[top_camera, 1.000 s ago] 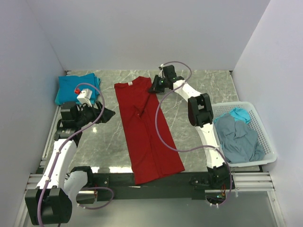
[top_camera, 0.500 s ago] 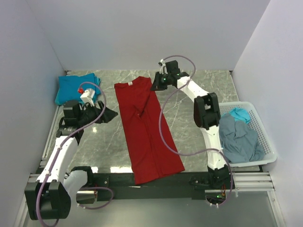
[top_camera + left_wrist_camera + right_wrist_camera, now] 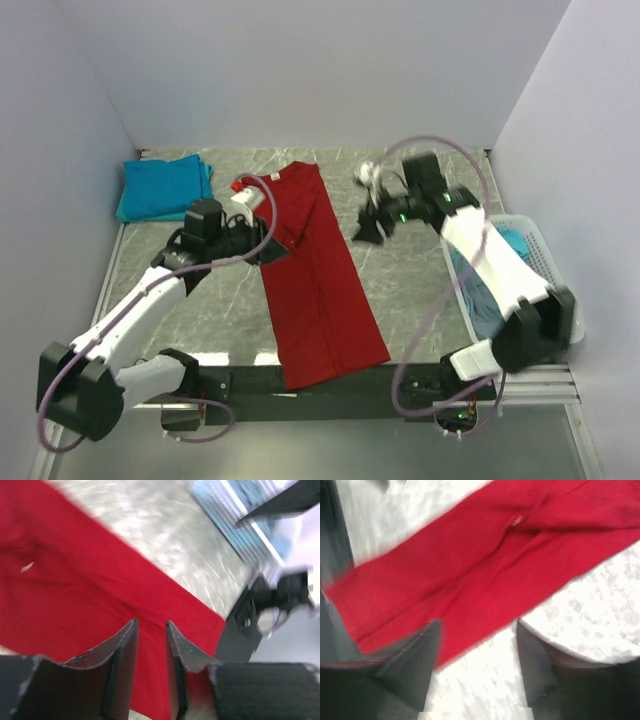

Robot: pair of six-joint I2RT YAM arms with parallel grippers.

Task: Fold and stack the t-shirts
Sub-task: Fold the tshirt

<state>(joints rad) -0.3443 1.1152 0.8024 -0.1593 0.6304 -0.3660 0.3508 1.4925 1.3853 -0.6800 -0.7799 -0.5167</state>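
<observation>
Red t-shirt [image 3: 318, 295] lies flat on the table [image 3: 420, 290], already narrowed into a long strip. Its long axis runs from the collar end at the far side to the hem end at the near edge, slanting slightly rightward as it nears the bases. Left gripper [image 3: 268, 250] sits over the strip's left edge, somewhat far of its middle. The left wrist view shows its jaws a narrow slot apart with only red cloth beneath and nothing pinched between them. Right gripper [image 3: 368, 228] hangs over bare marble just beside the strip's right edge, jaws spread wide and empty, fingers aimed toward the cloth. The left arm is therefore the nearer. It reaches forward and inward from its base, forearm low. The right arm's elbow stands by the basket [image 3: 520, 225], forearm angled back toward the centre. Judgement: the remaining fold is crosswise, so either end must be lifted along the long axis. Neither gripper is at an end. Folded teal t-shirts [image 3: 160, 188] lie at the far left corner, well apart.
</observation>
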